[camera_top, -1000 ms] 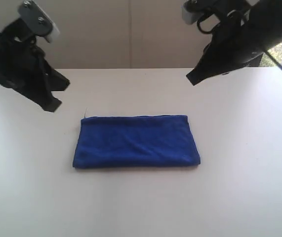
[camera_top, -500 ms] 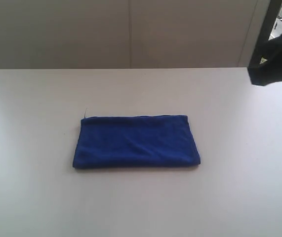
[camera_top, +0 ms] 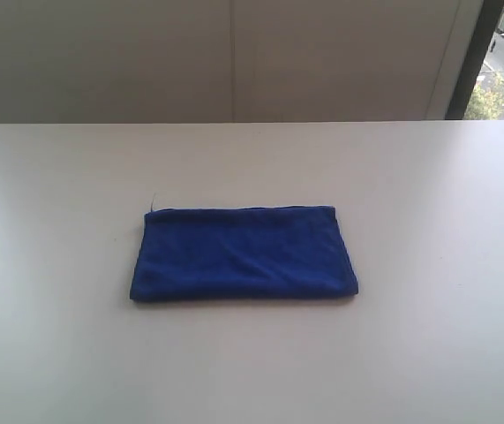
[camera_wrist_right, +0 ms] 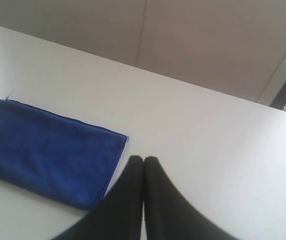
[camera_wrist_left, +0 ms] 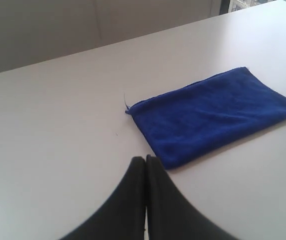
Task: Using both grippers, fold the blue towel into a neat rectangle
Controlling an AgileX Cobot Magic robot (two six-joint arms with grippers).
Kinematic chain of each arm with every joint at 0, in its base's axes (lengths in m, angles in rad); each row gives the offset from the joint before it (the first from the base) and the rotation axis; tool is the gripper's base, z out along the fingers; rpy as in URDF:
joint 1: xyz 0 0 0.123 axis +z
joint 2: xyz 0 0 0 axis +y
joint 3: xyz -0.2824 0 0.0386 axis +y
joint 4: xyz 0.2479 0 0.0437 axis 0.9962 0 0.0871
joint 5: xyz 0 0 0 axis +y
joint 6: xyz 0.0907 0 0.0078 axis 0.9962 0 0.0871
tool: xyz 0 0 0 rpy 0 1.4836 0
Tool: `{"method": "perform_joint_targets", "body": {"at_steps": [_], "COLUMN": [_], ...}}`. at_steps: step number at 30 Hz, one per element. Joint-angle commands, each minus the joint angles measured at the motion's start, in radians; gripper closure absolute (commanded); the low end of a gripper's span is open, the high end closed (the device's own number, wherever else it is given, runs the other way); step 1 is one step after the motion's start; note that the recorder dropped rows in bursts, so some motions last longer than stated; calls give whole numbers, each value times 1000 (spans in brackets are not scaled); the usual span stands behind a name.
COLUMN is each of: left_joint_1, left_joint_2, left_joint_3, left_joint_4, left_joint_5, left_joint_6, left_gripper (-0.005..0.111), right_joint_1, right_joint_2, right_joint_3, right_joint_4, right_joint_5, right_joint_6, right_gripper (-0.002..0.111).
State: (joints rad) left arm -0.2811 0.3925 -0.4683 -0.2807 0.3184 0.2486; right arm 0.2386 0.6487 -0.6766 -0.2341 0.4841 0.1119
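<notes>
Sitting mid-table [camera_top: 428, 177], the blue towel [camera_top: 243, 254] lies flat, folded into a pretty tidy rectangle. Left gripper [camera_wrist_left: 146, 161] and right gripper [camera_wrist_right: 143, 161] are both pinched fully closed, holding nothing, each clear of the cloth.

The blue towel [camera_top: 244, 254] is lying flat near the middle of the white bench [camera_top: 410, 353], folded into a long rectangle with its long sides running left to right. Its edges are lining up fairly evenly, and soft creases are showing across the top layer. The left gripper [camera_wrist_left: 145, 159] is hanging above the bench high up and well away from the towel, black fingers pressed together on nothing. The right gripper [camera_wrist_right: 143, 159] is doing likewise on the other side.
</notes>
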Motion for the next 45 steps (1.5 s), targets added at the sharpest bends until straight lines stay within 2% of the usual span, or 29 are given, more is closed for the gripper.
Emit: {"method": "perform_joint_targets", "body": {"at_steps": [1, 14, 21, 23, 29, 32, 35, 40, 41, 44, 45], "left_joint_1": [2, 2, 198, 228, 247, 247, 247, 247, 247, 249, 249], "left_joint_2": [-6, -22, -174, -221, -377, -392, -392, -385, -380, -382, -382], "left_joint_3": [6, 6, 6, 6, 6, 6, 6, 15, 29, 134, 162], "left_joint_4": [-6, -6, -10, -10, -10, -10, -10, -5, 12, 204, 207], "left_joint_5": [7, 13, 26, 26, 32, 34, 32, -5, -26, -124, -145], "left_joint_6": [-10, -10, -10, -10, -13, -22, -84, -333, -370, -588, -585], "left_gripper": [107, 107, 107, 107, 107, 107, 107, 107, 107, 107, 107], "right_joint_1": [0, 0, 0, 0, 0, 0, 0, 0, 0, 0, 0], "right_joint_2": [-7, -7, -7, -7, -7, -7, -7, -7, -7, -7, -7], "right_joint_3": [3, 3, 3, 3, 3, 3, 3, 3, 3, 3, 3], "right_joint_4": [-2, -2, -2, -2, -2, -2, -2, -2, -2, -2, -2], "right_joint_5": [-11, -11, -10, -10, -10, -10, -10, -10, -12, -10, -10], "right_joint_6": [7, 7, 7, 7, 7, 7, 7, 7, 7, 7, 7], "right_gripper": [108, 108, 108, 108, 108, 108, 108, 108, 108, 108, 108]}}
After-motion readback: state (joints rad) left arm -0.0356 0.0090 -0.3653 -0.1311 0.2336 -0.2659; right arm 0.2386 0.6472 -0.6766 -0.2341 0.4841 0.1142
